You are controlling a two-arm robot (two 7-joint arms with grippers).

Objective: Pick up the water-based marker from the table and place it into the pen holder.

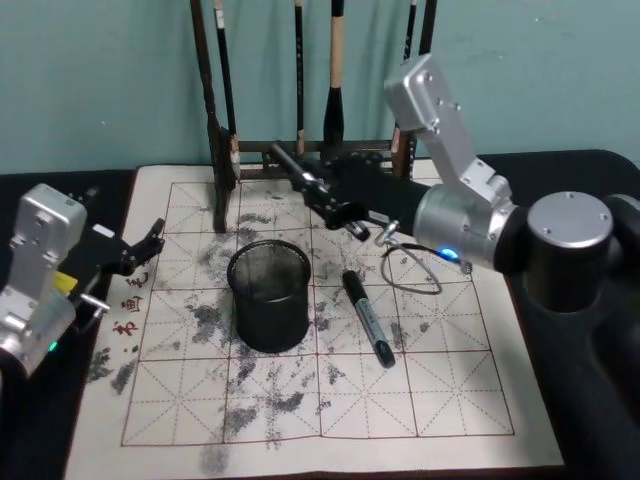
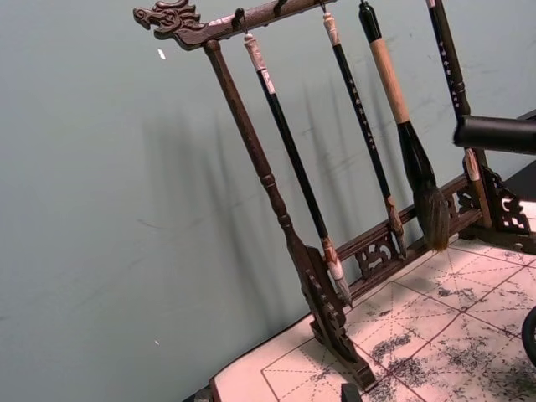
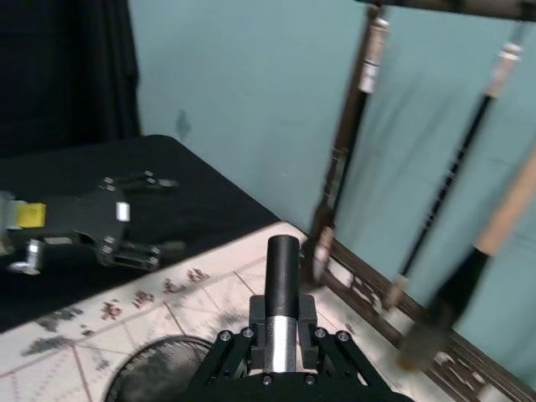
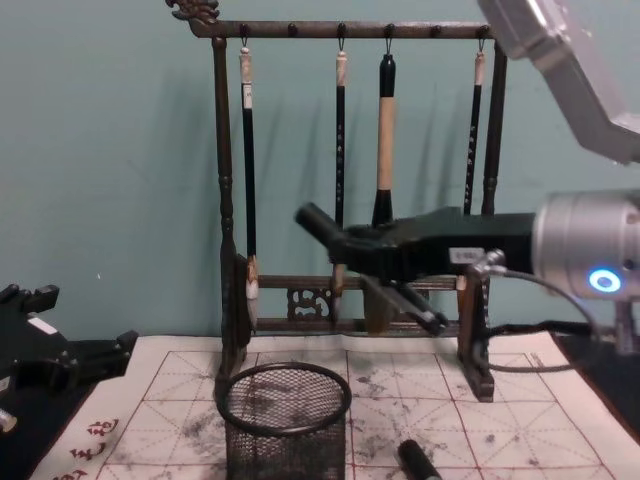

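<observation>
Step in hand: transfer.
- Right claw (image 1: pixel 330 200): clamped on the water-based marker (image 1: pixel 290 165), aloft behind the pen holder (image 1: pixel 268 295), toward the table's (image 1: pixel 60 185) far edge.
- Next: centre over the rim, tip it down, release.
- Left claw (image 1: pixel 145 248): spread, parked at the left edge.

Black marker (image 1: pixel 295 168) tilted aloft behind upright mesh pen holder (image 1: pixel 269 295); second marker (image 1: pixel 368 320) flat on table (image 1: pixel 450 400) beside it

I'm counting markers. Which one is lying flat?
The marker on the mat beside the pen holder; the other marker is held in the air by the right gripper.
</observation>
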